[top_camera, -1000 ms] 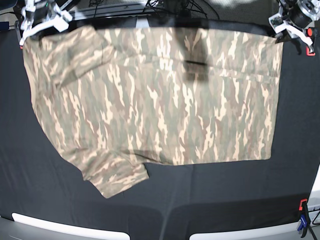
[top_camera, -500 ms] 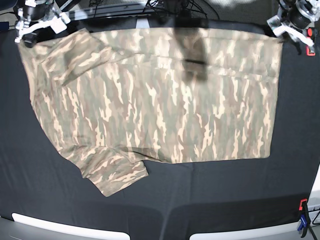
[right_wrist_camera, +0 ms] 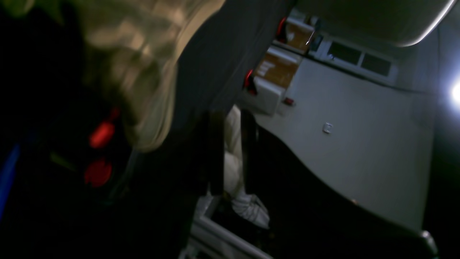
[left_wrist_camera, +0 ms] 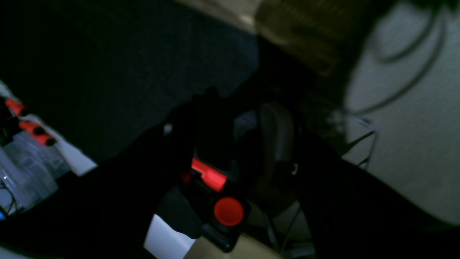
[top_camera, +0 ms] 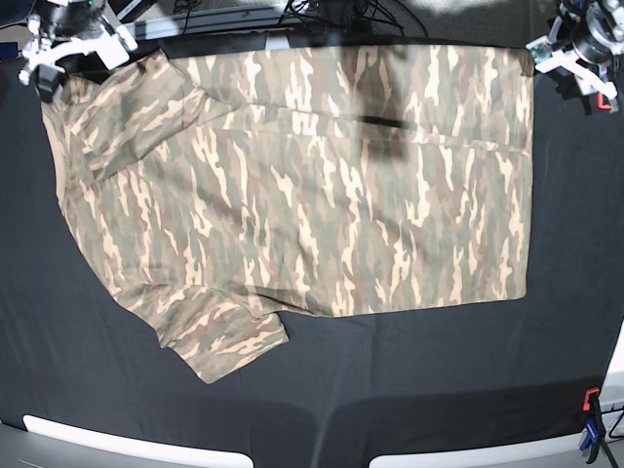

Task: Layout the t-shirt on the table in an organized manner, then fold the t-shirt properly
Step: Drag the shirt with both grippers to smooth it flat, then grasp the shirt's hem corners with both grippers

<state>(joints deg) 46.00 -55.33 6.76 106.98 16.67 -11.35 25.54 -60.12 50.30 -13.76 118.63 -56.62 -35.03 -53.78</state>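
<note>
The camouflage t-shirt lies spread flat on the black table, its long side running left to right, one sleeve pointing toward the front. My right gripper is at the shirt's far-left corner and my left gripper at its far-right corner, both by the table's back edge. The right is nearly shut, the left part open. The wrist views are dark and blurred. Camouflage cloth fills the top of the right wrist view and the left wrist view.
A red-and-black clamp sits at the front right edge; another shows in the left wrist view. White strips line the front edge. Cables lie behind the back edge.
Both grippers have drawn back toward the far edge, and the shirt's far edge and corners have slid that way with them. The cloth lies flatter.
</note>
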